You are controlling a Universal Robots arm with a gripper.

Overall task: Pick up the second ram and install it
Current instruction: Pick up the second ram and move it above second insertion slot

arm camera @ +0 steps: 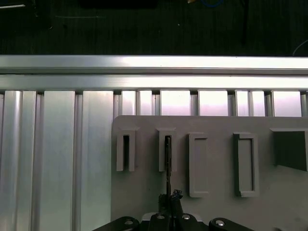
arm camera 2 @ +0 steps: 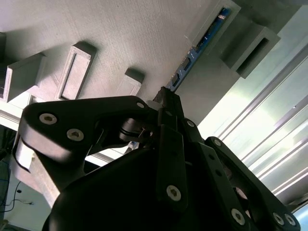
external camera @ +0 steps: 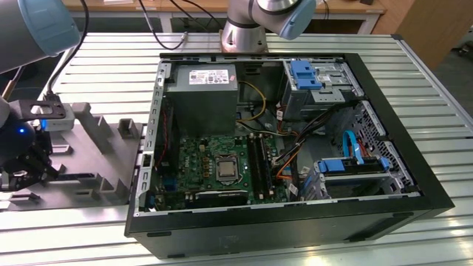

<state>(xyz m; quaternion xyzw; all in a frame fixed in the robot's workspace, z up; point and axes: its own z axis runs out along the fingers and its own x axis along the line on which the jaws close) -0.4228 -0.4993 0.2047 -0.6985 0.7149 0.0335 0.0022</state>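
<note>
The second ram [arm camera 2: 202, 43] is a thin blue-green stick standing on edge in a slot of the grey holder block [arm camera: 216, 211]. In the first wrist view the ram [arm camera: 168, 161] shows as a thin dark line running down to my fingertips. My gripper [arm camera 2: 166, 98] sits at the stick's near end, its black fingers drawn together around that end. In the exterior view the gripper [external camera: 26, 169] hangs over the holder block [external camera: 96, 138] at that view's left, outside the computer case. The ram still rests in its slot.
The open computer case [external camera: 296, 221] lies to the exterior view's right of the holder. Its green motherboard carries black memory slots [external camera: 258, 158] beside the processor socket [external camera: 225, 169]. A power supply [external camera: 203, 94], drive bays and cables crowd the case. The ribbed metal table [external camera: 111, 61] lies beneath.
</note>
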